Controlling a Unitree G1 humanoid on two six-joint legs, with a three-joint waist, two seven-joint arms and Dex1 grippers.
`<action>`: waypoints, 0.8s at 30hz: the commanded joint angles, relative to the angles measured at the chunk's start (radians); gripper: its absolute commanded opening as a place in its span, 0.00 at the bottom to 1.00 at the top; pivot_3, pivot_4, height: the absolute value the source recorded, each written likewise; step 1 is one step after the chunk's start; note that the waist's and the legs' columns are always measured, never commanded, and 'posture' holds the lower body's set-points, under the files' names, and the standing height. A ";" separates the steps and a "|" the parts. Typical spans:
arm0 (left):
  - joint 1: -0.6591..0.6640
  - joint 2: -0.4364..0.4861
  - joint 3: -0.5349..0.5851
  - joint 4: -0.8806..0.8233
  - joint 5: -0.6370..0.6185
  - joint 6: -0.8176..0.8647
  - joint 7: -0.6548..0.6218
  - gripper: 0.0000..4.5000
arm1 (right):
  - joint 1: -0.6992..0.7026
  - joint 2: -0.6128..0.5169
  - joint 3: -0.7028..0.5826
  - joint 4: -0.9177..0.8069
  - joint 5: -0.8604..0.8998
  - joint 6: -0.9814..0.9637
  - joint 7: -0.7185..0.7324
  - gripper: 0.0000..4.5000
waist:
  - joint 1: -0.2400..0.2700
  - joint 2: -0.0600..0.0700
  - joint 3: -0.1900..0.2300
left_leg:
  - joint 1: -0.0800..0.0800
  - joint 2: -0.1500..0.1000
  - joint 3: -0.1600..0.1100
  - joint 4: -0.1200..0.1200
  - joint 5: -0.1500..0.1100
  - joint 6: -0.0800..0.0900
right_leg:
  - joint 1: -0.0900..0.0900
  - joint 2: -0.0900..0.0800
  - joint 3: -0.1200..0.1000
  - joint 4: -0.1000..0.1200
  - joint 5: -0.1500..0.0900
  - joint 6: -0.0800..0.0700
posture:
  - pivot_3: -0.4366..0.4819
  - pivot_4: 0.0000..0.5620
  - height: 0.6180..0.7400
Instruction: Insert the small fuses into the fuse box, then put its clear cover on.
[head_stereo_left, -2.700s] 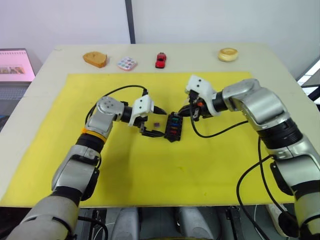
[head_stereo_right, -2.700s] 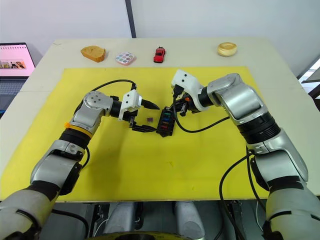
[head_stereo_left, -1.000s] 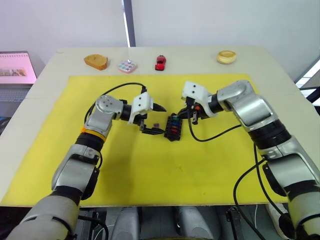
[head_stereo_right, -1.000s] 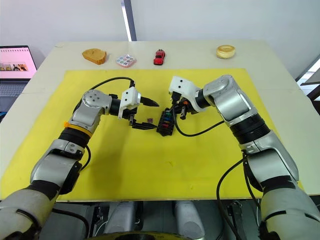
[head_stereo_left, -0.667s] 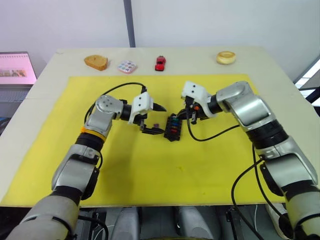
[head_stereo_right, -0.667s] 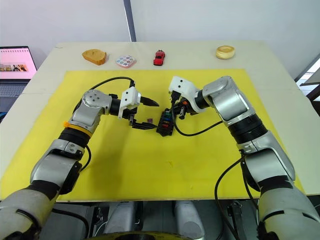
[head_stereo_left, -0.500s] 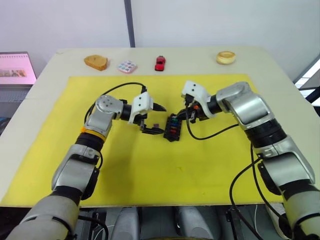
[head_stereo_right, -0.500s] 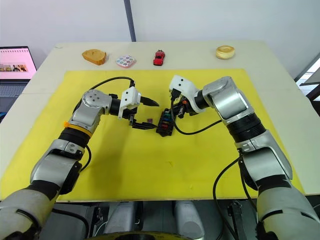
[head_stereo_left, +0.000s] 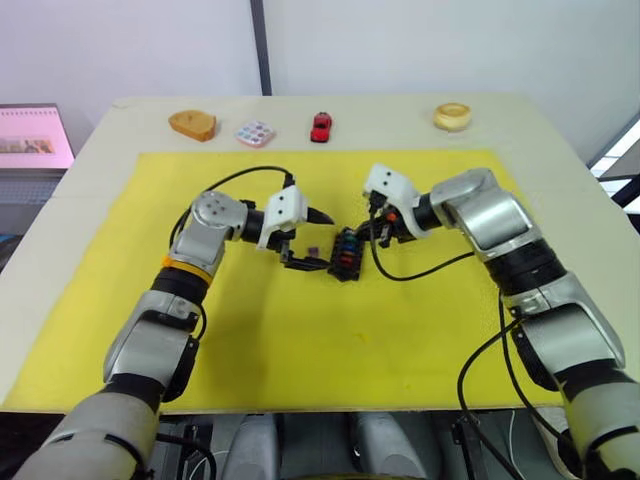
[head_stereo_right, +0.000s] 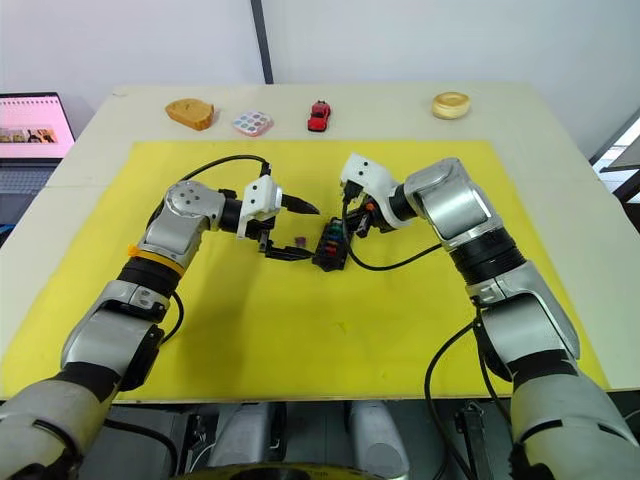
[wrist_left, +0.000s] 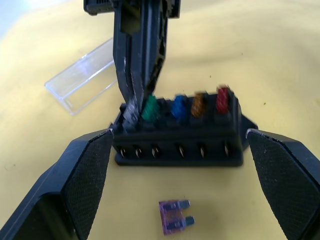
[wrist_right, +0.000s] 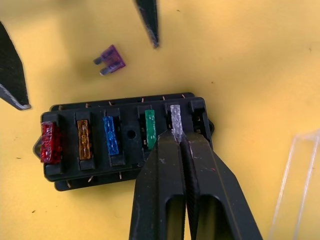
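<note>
The black fuse box (head_stereo_left: 345, 254) lies on the yellow mat (head_stereo_left: 300, 340) with red (wrist_right: 49, 142), orange (wrist_right: 84, 139), blue (wrist_right: 110, 136) and green (wrist_right: 150, 129) fuses standing in one row. My right gripper (wrist_right: 179, 136) is shut, and its tips pinch a grey fuse (wrist_right: 175, 117) in the slot next to the empty end one of that row. My left gripper (head_stereo_left: 310, 240) is open, with one finger on either side of the box's near face. A loose purple fuse (wrist_left: 176, 215) lies on the mat between those fingers. The clear cover (wrist_left: 82, 75) lies just beyond the box.
Along the table's far edge sit a piece of bread (head_stereo_left: 191, 124), a multicoloured tile (head_stereo_left: 254, 132), a red toy car (head_stereo_left: 321, 125) and a round tan ring (head_stereo_left: 453, 115). A laptop (head_stereo_left: 30, 135) stands off the table's left side.
My right gripper has settled a little closer onto the end of the fuse box. The left gripper, the box and the purple fuse have stayed where they were.
</note>
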 joint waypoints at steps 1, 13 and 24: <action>0.003 0.003 -0.002 -0.040 0.002 -0.006 -0.001 0.99 | 0.012 0.000 0.017 0.053 -0.012 0.031 -0.001 0.00 | 0.000 0.000 0.000 | 0.000 0.000 0.000 0.000 0.000 0.000 | 0.000 0.000 0.000 0.000 0.000 0.000 | 0.48 0.27 1.00; 0.015 0.003 -0.005 -0.051 0.009 -0.008 0.000 0.99 | 0.004 -0.012 -0.019 0.010 0.013 0.021 0.027 0.00 | 0.000 0.000 0.000 | -0.001 0.000 0.000 0.000 0.000 0.000 | -0.001 0.000 0.000 0.000 0.000 0.000 | 0.48 0.27 1.00; 0.035 -0.003 -0.008 -0.061 0.021 -0.013 0.010 0.99 | 0.018 -0.037 -0.057 -0.080 0.037 0.020 0.024 0.00 | 0.000 0.000 0.000 | -0.003 0.000 0.000 0.000 0.000 0.000 | -0.003 0.000 0.000 -0.001 0.000 0.000 | 0.48 0.27 1.00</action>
